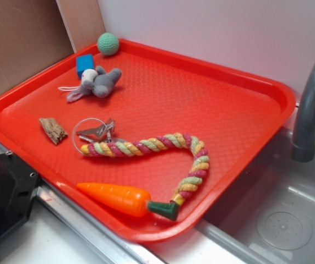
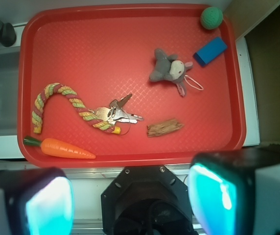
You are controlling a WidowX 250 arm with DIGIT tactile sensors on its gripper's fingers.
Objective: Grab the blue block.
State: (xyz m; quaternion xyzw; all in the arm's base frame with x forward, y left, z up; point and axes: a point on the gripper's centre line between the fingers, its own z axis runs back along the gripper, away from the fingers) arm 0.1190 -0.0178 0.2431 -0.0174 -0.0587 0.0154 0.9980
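On the red tray: seven things in all, one of each kind
Tray (image 2: 130, 29): one, red plastic with a raised rim and a textured floor
Blue block (image 2: 210, 51): one, lying at a far corner of the tray, just beside the plush animal and near the green ball; nothing touches it from above
Green knitted ball (image 2: 211, 17): one, in the same corner, against the rim
Plush animal (image 2: 171, 69): one, grey and white, lying flat with a thin loop of cord beside it
Wood piece (image 2: 165, 128): one, brown and rough
Keys (image 2: 118, 114): one bunch on a ring, touching the rope's end
Rope toy (image 2: 61, 100): one, twisted pink, yellow and green, curved like a hook
Carrot (image 2: 61, 148): one, orange plastic with a green top, by the near rim
Gripper (image 2: 130, 200): fingers spread wide, nothing between them, well apart from the block
Surface: pale metal counter with a sink basin (image 1: 284, 220) beside the tray
Room: white wall behind, brown cardboard (image 1: 20, 38) to one side, one dark grey faucet (image 1: 311, 104) over the sink
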